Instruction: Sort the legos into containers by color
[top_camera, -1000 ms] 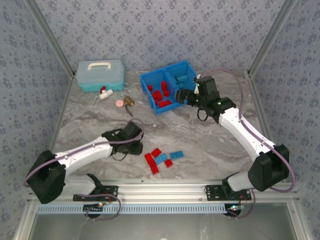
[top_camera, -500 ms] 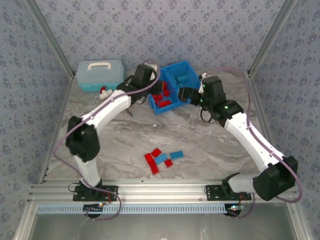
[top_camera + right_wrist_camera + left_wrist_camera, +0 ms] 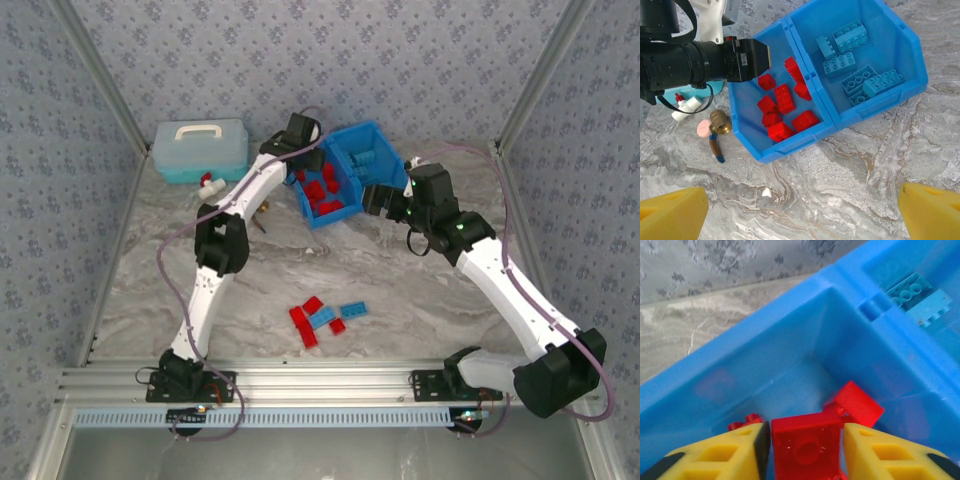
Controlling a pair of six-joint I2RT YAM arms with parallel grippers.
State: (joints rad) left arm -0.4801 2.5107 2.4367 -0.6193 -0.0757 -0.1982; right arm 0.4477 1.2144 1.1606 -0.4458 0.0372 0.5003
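Marbled grey bench (image 3: pixel 400 290), blue bin (image 3: pixel 805 142) at back. Left tool (image 3: pixel 806 455) flanking red lego (image 3: pixel 806 437) over bin's red side, grip uncertain; right tool (image 3: pixel 378 198) wide, empty. Likely light, rigid, slick: pinch flat sidewalls.

Left arm (image 3: pixel 245 187) outstretched, right pincer (image 3: pixel 802 215) wide open

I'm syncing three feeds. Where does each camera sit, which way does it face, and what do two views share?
Top external: above and behind the arms, facing down on the table; both arms show.
Left wrist: over the blue bin, facing into its red compartment; left gripper jaws flank a red lego.
Right wrist: above the bin, facing down; right gripper jaws stand wide.
Shared: top and right wrist show the bin and left arm.
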